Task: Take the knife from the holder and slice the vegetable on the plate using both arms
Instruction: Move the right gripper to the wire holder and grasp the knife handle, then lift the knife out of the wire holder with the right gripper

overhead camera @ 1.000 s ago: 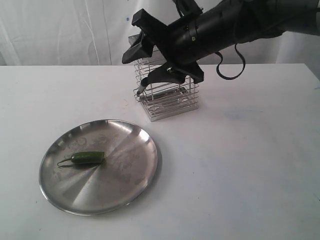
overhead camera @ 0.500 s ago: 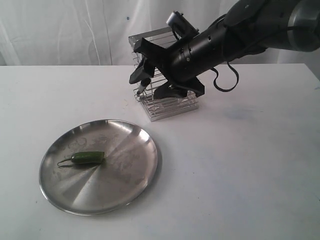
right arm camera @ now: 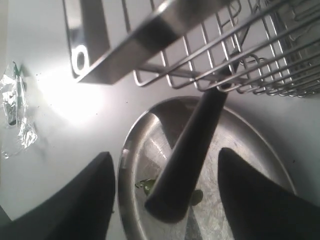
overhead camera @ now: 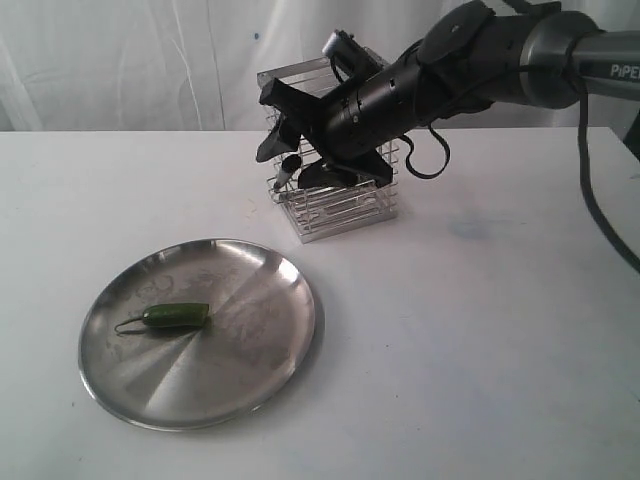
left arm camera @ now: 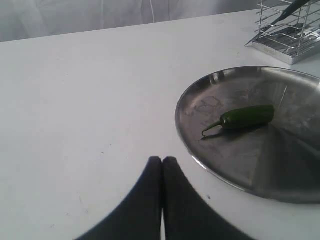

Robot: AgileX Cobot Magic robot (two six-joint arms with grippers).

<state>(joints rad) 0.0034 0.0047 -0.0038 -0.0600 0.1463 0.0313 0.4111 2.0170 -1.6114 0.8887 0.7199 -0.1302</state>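
Nearby, the chili (overhead camera: 176, 316) lies on the plate (overhead camera: 262, 378); the holder (overhead camera: 345, 205) and its wire grid hem in the knife (right arm camera: 192, 135). Right pincer (right arm camera: 167, 200) slants down, open astride its handle — left pincer (left arm camera: 162, 170) closed above the table (left arm camera: 75, 100).

One wide round shallow plate (overhead camera: 250, 385) of shiny brushed steel; one small glossy dark green chili pepper (overhead camera: 177, 315) with a thin curved stem; one tall rectangular silver wire-grid basket (overhead camera: 345, 212); one slim all-black knife (right arm camera: 190, 145); one white table (overhead camera: 480, 350); one crumpled scrap of clear plastic (right arm camera: 15, 110). Two black grippers, the left gripper (left arm camera: 162, 161) and the right gripper (right arm camera: 166, 152), two fingers each. One bulky black robot arm (overhead camera: 480, 50) in the exterior view
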